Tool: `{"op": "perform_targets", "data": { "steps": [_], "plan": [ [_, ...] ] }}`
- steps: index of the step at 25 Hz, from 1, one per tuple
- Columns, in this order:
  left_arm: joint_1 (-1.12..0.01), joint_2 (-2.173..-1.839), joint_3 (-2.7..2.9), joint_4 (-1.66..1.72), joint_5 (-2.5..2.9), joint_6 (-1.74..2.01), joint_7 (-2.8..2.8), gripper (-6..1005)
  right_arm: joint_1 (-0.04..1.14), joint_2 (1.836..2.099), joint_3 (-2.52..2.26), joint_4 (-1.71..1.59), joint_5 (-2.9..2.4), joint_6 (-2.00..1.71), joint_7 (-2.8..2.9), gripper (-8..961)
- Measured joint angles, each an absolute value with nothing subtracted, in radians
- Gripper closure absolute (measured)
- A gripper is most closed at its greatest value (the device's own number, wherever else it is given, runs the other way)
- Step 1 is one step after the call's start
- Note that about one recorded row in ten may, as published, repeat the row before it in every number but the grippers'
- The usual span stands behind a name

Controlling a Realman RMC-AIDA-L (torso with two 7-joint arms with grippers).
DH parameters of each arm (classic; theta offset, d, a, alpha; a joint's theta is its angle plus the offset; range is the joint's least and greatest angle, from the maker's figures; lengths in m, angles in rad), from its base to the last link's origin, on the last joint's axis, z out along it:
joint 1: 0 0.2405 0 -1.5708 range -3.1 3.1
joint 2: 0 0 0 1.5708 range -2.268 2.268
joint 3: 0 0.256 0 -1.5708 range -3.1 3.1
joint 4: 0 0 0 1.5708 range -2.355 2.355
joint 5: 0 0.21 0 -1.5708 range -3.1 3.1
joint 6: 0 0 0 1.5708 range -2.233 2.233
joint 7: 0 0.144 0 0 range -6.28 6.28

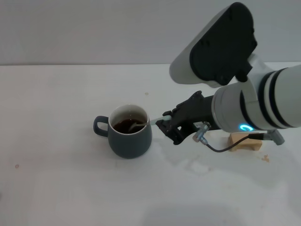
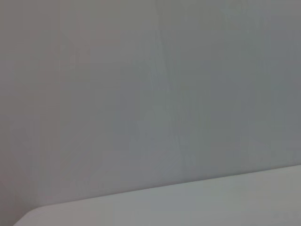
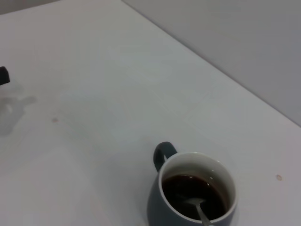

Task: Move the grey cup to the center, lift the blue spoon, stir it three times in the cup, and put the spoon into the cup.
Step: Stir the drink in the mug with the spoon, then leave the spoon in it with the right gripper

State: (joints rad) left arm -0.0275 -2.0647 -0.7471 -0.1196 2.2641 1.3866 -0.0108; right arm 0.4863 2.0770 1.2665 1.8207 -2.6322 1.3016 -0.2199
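The grey cup (image 1: pixel 130 140) stands near the middle of the white table, its handle pointing to my left, with dark brown liquid inside. The blue spoon (image 1: pixel 151 121) lies across the cup's right rim, with its metal bowl in the liquid and its pale handle pointing at my right gripper (image 1: pixel 161 119). That gripper sits just right of the rim and appears shut on the end of the handle. In the right wrist view the cup (image 3: pixel 153 207) is seen from above, with the spoon's bowl (image 3: pixel 194 203) in the liquid. My left gripper is out of view.
A small wooden block (image 1: pixel 245 141) lies on the table to the right, behind my right arm. A faint wet patch (image 1: pixel 190 165) shows in front of the gripper. A dark object (image 3: pixel 3 75) shows at the edge of the right wrist view. The left wrist view shows only wall and table edge (image 2: pixel 188 197).
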Motion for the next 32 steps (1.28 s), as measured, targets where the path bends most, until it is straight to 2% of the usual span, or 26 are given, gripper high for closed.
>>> {"op": "perform_targets", "data": {
  "steps": [16, 32],
  "plan": [
    [-0.022, -2.065, -0.747, -0.120, 2.264, 1.387, -0.011, 1001, 0.576, 2.078, 1.233, 1.673, -2.601, 1.200, -0.227, 794],
    [-0.023, -2.065, -0.747, -0.118, 2.264, 1.379, -0.011, 1001, 0.581, 2.074, 1.300, 1.626, -2.621, 1.178, -0.260, 794]
  ]
}}
